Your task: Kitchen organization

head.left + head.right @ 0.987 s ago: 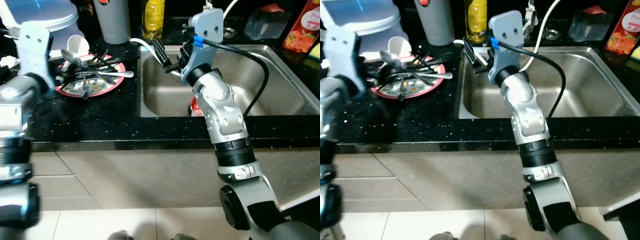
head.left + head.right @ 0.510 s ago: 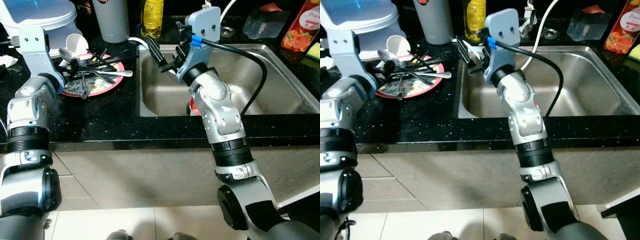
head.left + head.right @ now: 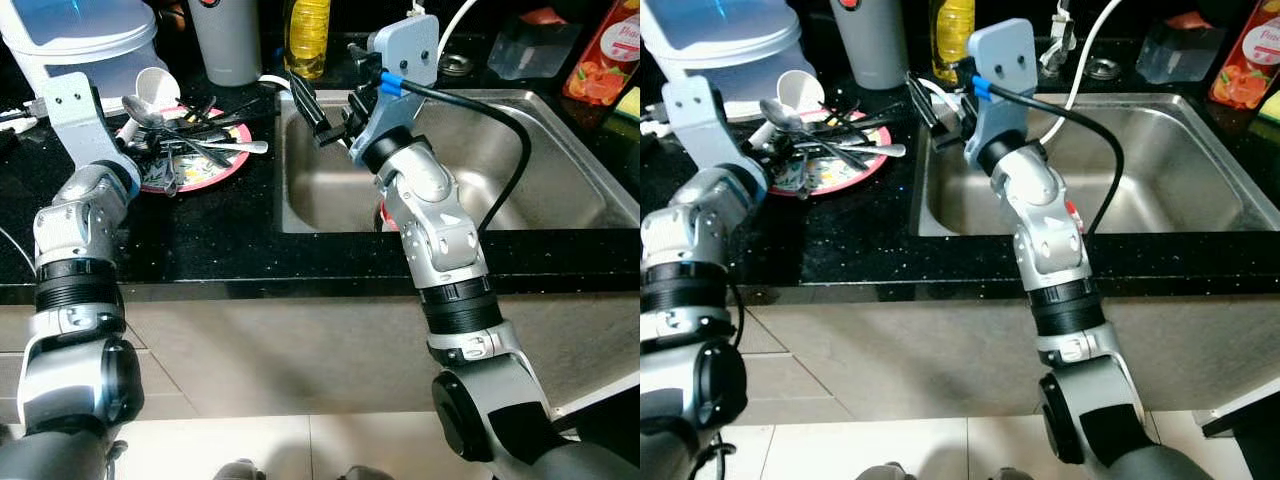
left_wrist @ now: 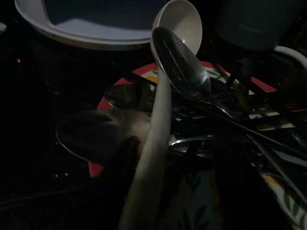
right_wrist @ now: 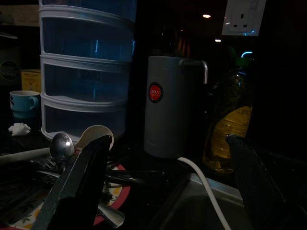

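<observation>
A red-rimmed patterned plate (image 3: 215, 178) on the black counter holds a heap of several metal and black utensils (image 3: 205, 145). A white ladle-like spoon (image 4: 160, 110) leans across it, with a metal spoon (image 4: 182, 64) resting beside its bowl. My left gripper (image 3: 140, 152) reaches in at the plate's left edge, right at the white spoon's handle; its fingers are dark and blurred. My right gripper (image 3: 335, 95) hovers above the left rim of the sink (image 3: 560, 150), open and empty, pointing toward the grey jug and oil bottle at the back.
Behind the plate stand stacked plastic drawers (image 3: 80, 30), a grey thermos jug (image 3: 230, 40) and a yellow oil bottle (image 3: 307, 35). A white cable (image 3: 285, 88) crosses the sink's corner. A red item (image 3: 388, 212) lies in the sink. A juice carton (image 3: 605, 50) stands far right.
My left arm has lowered and turned its gripper beside the plate. The right gripper has drifted slightly left. The camera has not shifted.
</observation>
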Controlling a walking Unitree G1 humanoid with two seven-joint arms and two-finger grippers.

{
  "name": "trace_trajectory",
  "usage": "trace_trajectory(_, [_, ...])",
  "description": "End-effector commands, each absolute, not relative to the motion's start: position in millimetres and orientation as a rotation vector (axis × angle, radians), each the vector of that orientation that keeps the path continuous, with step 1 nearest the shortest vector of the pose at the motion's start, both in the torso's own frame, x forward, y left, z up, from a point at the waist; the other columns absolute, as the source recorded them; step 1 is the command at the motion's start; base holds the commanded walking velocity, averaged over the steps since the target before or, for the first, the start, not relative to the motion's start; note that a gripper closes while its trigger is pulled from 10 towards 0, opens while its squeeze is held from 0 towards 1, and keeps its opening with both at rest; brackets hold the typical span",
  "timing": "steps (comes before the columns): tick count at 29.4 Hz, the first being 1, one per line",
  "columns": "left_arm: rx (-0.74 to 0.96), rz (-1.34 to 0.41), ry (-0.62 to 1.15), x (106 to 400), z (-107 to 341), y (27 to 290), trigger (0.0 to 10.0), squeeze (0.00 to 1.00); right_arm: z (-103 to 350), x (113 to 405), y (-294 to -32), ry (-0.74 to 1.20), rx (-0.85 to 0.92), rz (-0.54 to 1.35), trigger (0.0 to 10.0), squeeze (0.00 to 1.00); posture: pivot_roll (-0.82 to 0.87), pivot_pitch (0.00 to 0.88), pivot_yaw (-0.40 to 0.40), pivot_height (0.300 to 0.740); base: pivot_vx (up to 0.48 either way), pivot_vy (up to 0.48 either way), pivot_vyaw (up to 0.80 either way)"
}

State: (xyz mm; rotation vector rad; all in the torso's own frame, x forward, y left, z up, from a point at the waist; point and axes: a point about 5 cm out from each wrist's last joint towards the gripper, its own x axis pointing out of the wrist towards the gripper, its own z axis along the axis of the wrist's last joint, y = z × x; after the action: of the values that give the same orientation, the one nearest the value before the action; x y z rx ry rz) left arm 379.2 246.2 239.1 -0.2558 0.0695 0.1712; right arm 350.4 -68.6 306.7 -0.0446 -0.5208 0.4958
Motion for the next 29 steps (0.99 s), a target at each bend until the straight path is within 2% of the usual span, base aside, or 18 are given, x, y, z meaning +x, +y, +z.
trace_trajectory(1, [-0.274, 0.184, 0.084, 377, 232, 245, 0.0, 0.0, 308, 350, -67, -0.53, -0.039, 0.507, 10.0, 0.0, 0.12, 0.05, -0.003, 0.74, 0.0, 0.0, 0.0])
trace_trajectory(5, [-0.277, 0.192, 0.072, 377, 235, 246, 0.0, 0.0, 309, 350, -67, -0.532, -0.038, 0.506, 10.0, 0.0, 0.12, 0.049, -0.003, 0.74, 0.0, 0.0, 0.0])
trace_trajectory(16, [-0.109, 0.257, -0.053, 372, 251, 246, 0.0, 0.0, 308, 350, -68, -0.532, -0.037, 0.504, 10.0, 0.0, 0.11, 0.048, -0.006, 0.74, 0.0, 0.0, 0.0])
trace_trajectory(17, [-0.068, 0.259, -0.105, 370, 258, 245, 9.5, 0.0, 308, 350, -68, -0.531, -0.037, 0.504, 10.0, 0.0, 0.11, 0.048, -0.006, 0.74, 0.0, 0.0, 0.0])
trace_trajectory(18, [-0.068, 0.259, -0.105, 370, 258, 245, 9.5, 0.0, 308, 350, -68, -0.531, -0.037, 0.504, 10.0, 0.0, 0.11, 0.048, -0.006, 0.74, 0.0, 0.0, 0.0])
trace_trajectory(19, [-0.023, 0.268, -0.15, 368, 264, 243, 10.0, 0.0, 308, 350, -68, -0.531, -0.037, 0.504, 10.0, 0.0, 0.11, 0.048, -0.007, 0.74, 0.0, 0.0, 0.0])
trace_trajectory(21, [0.04, 0.257, -0.224, 364, 276, 236, 10.0, 0.0, 308, 350, -67, -0.531, -0.037, 0.505, 10.0, 0.0, 0.11, 0.047, -0.008, 0.74, 0.0, 0.0, 0.0])
trace_trajectory(24, [0.038, 0.249, -0.232, 359, 279, 227, 10.0, 0.0, 308, 350, -68, -0.533, -0.04, 0.506, 10.0, 0.0, 0.11, 0.045, -0.003, 0.74, 0.0, 0.0, 0.0])
trace_trajectory(26, [0.044, 0.201, -0.197, 356, 274, 217, 10.0, 0.0, 309, 350, -69, -0.536, -0.045, 0.503, 10.0, 0.0, 0.11, 0.046, 0.0, 0.74, 0.0, 0.0, 0.0])
trace_trajectory(29, [0.138, 0.026, -0.051, 336, 249, 187, 10.0, 0.0, 311, 351, -76, -0.542, -0.07, 0.484, 10.0, 0.0, 0.1, 0.048, 0.004, 0.74, 0.0, 0.0, 0.0])
